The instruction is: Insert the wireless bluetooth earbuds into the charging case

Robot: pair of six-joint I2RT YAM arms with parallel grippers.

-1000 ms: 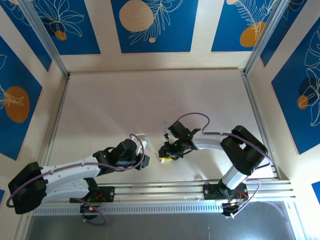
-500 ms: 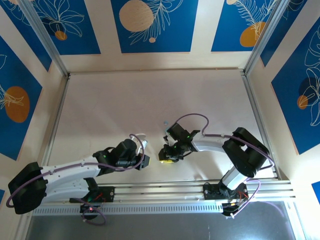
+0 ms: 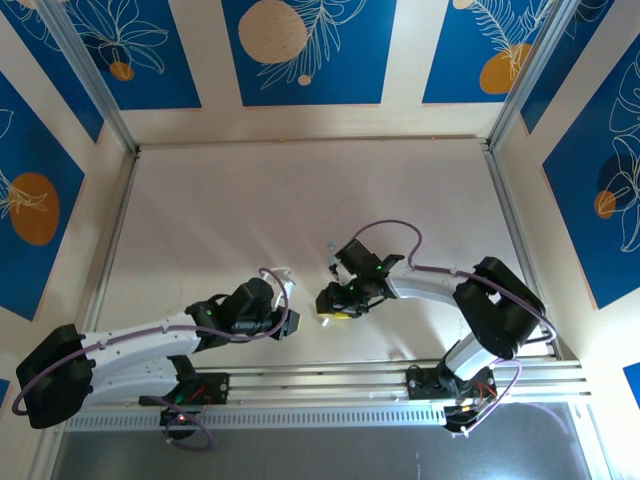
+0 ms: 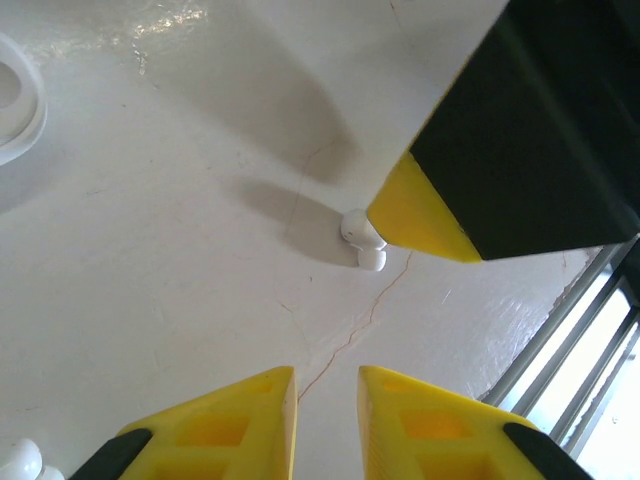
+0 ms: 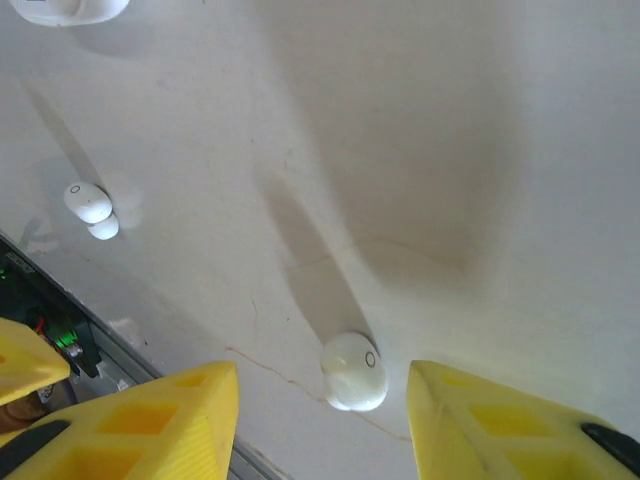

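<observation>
Yellow right fingers (image 5: 150, 420) are spread wide, low over the white counter (image 5: 450, 150). 1 white earbud (image 5: 353, 372) lies on the surface between them; contact with either finger cannot be told. In the left wrist view, this earbud sits at the tip of 1 right finger. The left fingers (image 4: 225, 425) stand a narrow gap apart and pinch nothing. The other white earbud (image 5: 90, 207) lies near them, well apart from the 1st. A white case rim (image 4: 15, 100) sits further out on the counter.
</observation>
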